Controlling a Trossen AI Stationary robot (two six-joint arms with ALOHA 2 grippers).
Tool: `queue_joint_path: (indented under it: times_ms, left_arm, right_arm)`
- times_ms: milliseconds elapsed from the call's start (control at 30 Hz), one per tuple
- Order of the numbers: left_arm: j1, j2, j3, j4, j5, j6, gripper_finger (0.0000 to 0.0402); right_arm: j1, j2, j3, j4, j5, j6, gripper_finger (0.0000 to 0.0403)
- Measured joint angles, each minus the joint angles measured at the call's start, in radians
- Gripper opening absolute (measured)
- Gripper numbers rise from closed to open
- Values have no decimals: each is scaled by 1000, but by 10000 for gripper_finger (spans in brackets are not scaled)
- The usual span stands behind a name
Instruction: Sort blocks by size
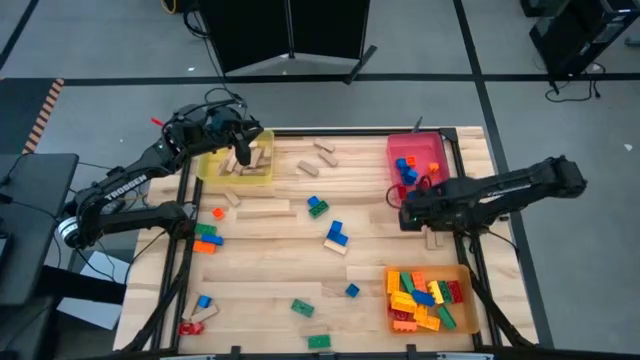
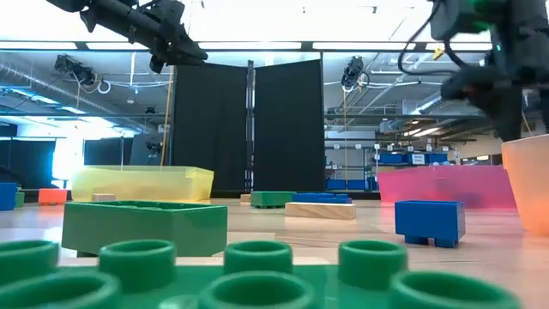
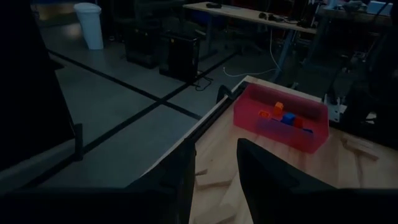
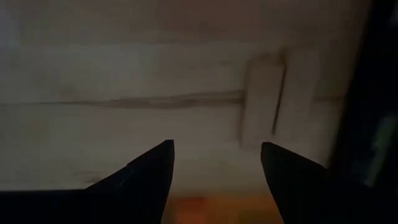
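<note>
Right gripper (image 4: 214,146): open, nothing between the fingers. Hangs low over the bare table at the right edge, between the red tray and the orange tray. Just beside it, on the near side, two tan wooden blocks lie flat on the boards. One of them judged the next piece to be picked, not yet touched.

Left gripper (image 1: 245,140): poised over the yellow tray (image 1: 212,170) at the far left. Grip state cannot be told. A tan block (image 1: 243,153) shows tilted right under it, held or already lying in the tray unclear.

Sorted so far, as it appears:
- yellow tray: several tan wooden pieces.
- red tray (image 1: 432,148), far right: a few small blue, red and orange bricks.
- orange tray (image 1: 462,272), near right: a full heap of yellow, orange, red and green bricks.

Still loose on the table:
- three wooden pieces (image 1: 323,150) at the far middle, and a long wooden slat (image 1: 265,210) left of centre.
- green-and-blue brick (image 1: 318,206) and blue brick (image 1: 337,235) at centre.
- small blue brick (image 1: 352,290) and green brick (image 1: 302,308) at the near middle, with another green brick (image 1: 318,341) at the near edge.
- orange, green and blue pieces (image 1: 205,238) at the left, and more blue and red ones (image 1: 198,312) at the near left.

Judged somewhat past halfway: three trays in use, over a dozen pieces left outside them.
</note>
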Motion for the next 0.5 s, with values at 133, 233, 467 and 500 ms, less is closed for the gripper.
queue_joint_path:
  times_ms: [133,233,467,500]
  left_arm:
    - [0,0,0,0,0,0,125]
    - [0,0,0,0,0,-1,125]
    - [0,0,0,0,-1,-43,125]
    - [0,0,0,0,-1,-49,125]
  right_arm:
    - [53,41,-78,128,-13,127,248]
    - [85,90,-108,151,-13,203,245]
    - [145,213,-145,167,-13,279,246]
    - [151,226,-152,175,-13,280,246]
